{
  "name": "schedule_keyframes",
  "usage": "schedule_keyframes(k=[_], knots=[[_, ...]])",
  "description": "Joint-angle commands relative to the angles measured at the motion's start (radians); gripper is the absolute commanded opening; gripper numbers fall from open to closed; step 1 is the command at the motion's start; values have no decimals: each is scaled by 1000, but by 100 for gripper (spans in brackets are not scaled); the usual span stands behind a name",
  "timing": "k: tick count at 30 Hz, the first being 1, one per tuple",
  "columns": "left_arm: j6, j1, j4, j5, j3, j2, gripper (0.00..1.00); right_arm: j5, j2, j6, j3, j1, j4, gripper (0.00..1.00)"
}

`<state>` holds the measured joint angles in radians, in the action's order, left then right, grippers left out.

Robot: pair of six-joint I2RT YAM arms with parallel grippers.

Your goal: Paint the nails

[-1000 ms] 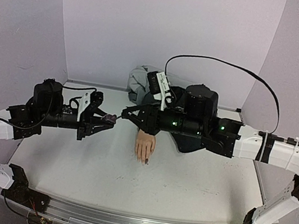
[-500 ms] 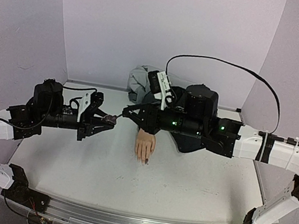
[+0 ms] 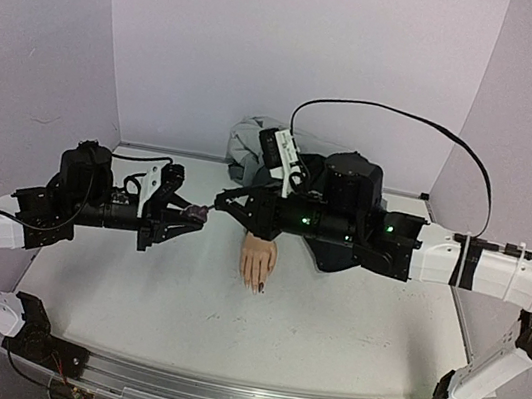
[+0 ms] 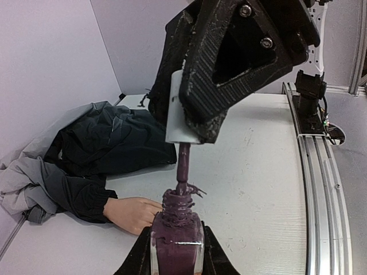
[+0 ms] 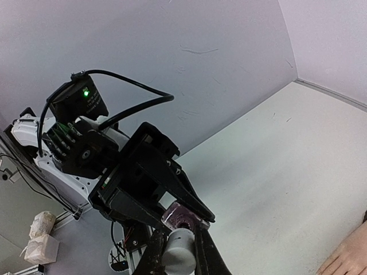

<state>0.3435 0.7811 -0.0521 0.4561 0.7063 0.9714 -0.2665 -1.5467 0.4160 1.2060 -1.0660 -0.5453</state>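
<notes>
My left gripper (image 3: 195, 215) is shut on a small purple polish bottle (image 4: 176, 243), held above the table left of the mannequin hand (image 3: 257, 260). My right gripper (image 3: 223, 200) is shut on the white cap (image 4: 182, 109); its brush stem (image 4: 183, 166) stands in the bottle's crusted neck. The cap (image 5: 179, 252) and bottle (image 5: 182, 218) also show in the right wrist view. The pale peach hand lies palm down in a dark sleeve, fingers toward me. Dark-polished nails (image 3: 259, 287) show at its fingertips. In the left wrist view the hand (image 4: 133, 213) lies behind the bottle, its nails hidden.
A grey and black jacket (image 3: 250, 148) is bunched at the back wall behind the right arm, its sleeve (image 4: 109, 154) running to the mannequin hand. The table's front rail (image 3: 225, 396) runs along the near edge. Purple walls close in the back and sides.
The right arm has shifted slightly left. The grippers, bottle and cap stay together in the same place.
</notes>
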Motion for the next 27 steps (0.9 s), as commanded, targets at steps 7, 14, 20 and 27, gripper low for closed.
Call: schedule_keyframes(k=[7, 14, 20, 27], knots=[[5, 7, -47, 27, 10, -7, 0, -37, -34, 0, 59, -5, -76, 0], [3, 10, -48, 29, 12, -5, 0, -68, -59, 14, 63, -5, -88, 0], [4, 13, -46, 30, 12, -8, 0, -102, -98, 38, 71, -6, -103, 0], [-9, 15, -47, -10, 14, -13, 0, -89, -196, 156, 75, -32, -188, 0]])
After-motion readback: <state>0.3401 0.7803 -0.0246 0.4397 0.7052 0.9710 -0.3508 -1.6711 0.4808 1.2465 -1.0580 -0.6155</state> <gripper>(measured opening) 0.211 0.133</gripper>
